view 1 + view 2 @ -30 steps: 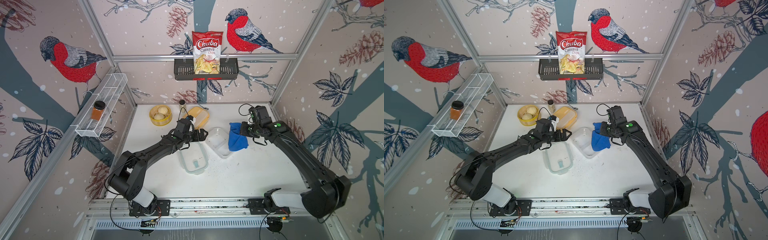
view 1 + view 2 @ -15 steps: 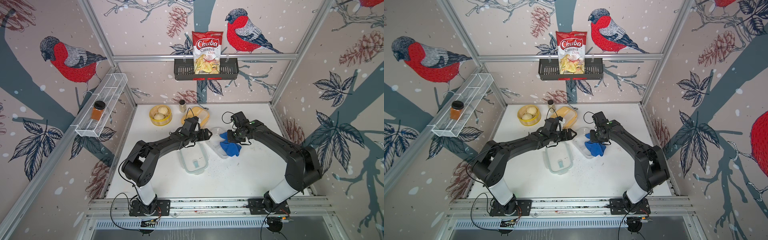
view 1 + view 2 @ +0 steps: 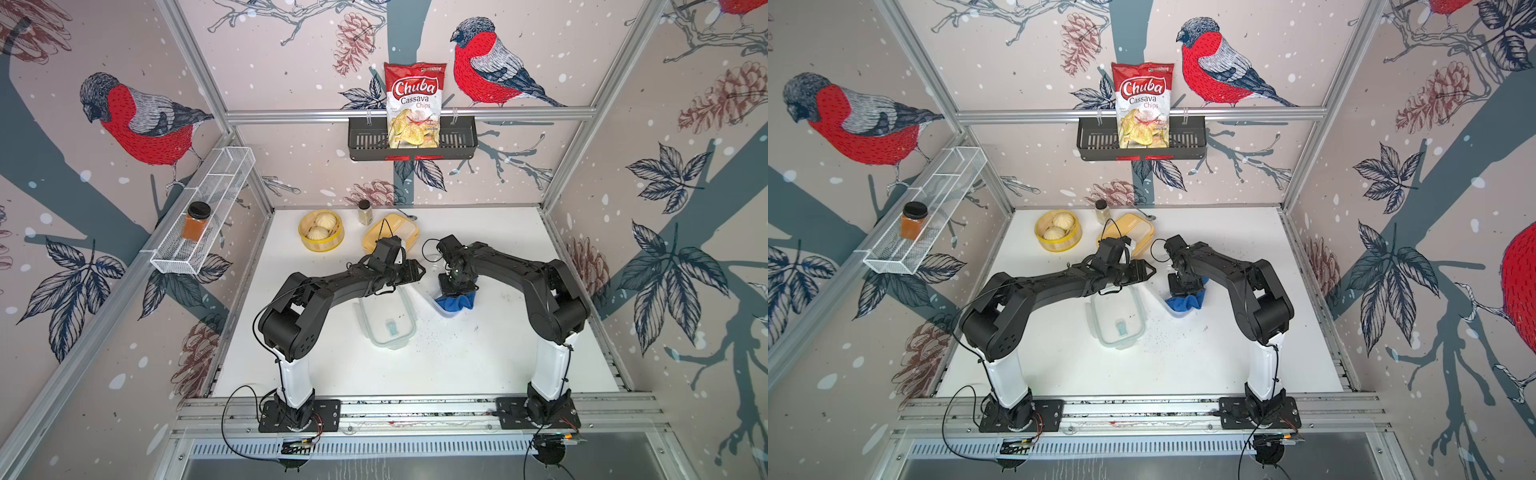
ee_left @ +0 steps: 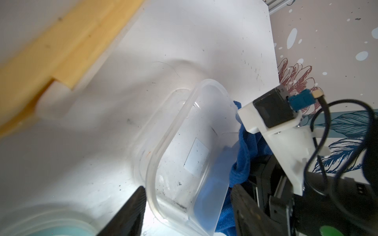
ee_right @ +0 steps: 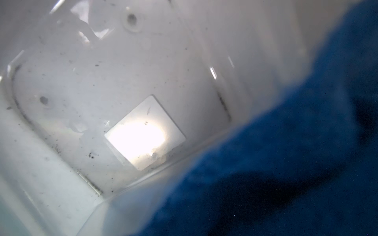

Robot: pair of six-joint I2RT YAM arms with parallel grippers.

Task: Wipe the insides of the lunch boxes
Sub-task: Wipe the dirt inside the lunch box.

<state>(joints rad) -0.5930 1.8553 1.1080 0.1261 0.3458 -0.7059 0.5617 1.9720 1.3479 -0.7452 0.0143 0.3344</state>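
Note:
The clear lunch box (image 4: 184, 143) lies mid-table, its floor speckled with dark crumbs (image 5: 91, 155). My right gripper (image 3: 455, 291) points down into it, shut on a blue cloth (image 3: 457, 303) that is bunched against the box's wall (image 5: 286, 163); the fingers are buried in the cloth. My left gripper (image 4: 188, 188) is open, one finger on each side of the box's near end. In both top views it reaches in from the left (image 3: 1148, 269). The box's green-rimmed clear lid (image 3: 388, 324) lies flat nearer the front. The yellow lunch box (image 3: 390, 235) stands behind, partly hidden by my left wrist.
A round yellow steamer basket (image 3: 320, 245) with buns and a small spice jar (image 3: 364, 212) stand at the back of the table. Dark crumbs (image 3: 436, 338) are scattered beside the lid. On the walls hang a chips bag (image 3: 413, 106) in a black rack and a wire shelf (image 3: 208, 199).
My right gripper has carried the cloth leftward and down into the clear box. My left gripper has slid right to the box's end and its jaws have narrowed.

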